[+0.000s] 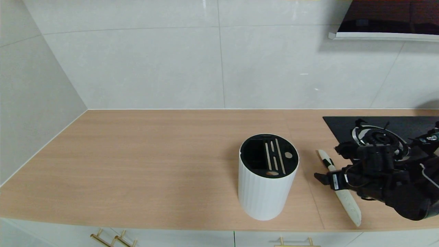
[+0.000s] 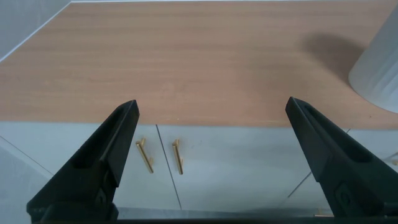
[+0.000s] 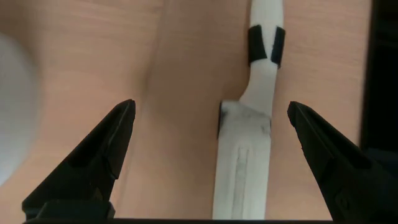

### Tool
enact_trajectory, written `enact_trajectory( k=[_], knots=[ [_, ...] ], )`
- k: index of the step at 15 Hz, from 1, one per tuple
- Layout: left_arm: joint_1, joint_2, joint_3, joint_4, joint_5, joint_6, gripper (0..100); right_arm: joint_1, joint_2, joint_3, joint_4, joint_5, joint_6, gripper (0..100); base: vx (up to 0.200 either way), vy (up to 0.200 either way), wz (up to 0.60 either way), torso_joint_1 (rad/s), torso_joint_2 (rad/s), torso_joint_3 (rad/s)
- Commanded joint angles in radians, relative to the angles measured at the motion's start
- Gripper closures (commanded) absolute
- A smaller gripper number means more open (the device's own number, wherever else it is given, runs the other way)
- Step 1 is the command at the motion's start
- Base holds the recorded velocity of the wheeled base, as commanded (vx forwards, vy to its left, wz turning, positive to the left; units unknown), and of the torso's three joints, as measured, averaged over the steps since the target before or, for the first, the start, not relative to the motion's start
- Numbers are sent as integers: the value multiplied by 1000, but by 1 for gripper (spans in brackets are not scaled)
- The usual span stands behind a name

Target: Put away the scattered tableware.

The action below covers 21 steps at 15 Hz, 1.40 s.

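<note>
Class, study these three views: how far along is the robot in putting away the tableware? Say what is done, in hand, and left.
Done: nothing stored yet; the slots of the white holder look empty. In hand: the right gripper, open, hangs over the white knife lying on the counter beside the holder. Remaining: grasp the knife, lift it, slot it in. The left gripper is open and holds nothing.
</note>
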Motion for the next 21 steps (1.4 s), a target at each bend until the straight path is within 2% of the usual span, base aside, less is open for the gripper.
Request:
enact_trajectory(
  k=[1,14,15,21],
  knots=[
    [0,0,1,0,1,0,0,-12,66,-13,-1,-7,0,0,0,0,0,0,0,0],
    [0,0,-1,0,1,0,0,-50,95,-25,-22,-22,0,0,0,0,0,0,0,0],
    [0,0,1,0,1,0,0,-50,93,-24,-22,-21,0,100,0,0,0,0,0,0],
    [0,0,1,0,1,0,0,-56,93,-19,-21,-21,-6,100,0,0,0,0,0,0]
  ],
)
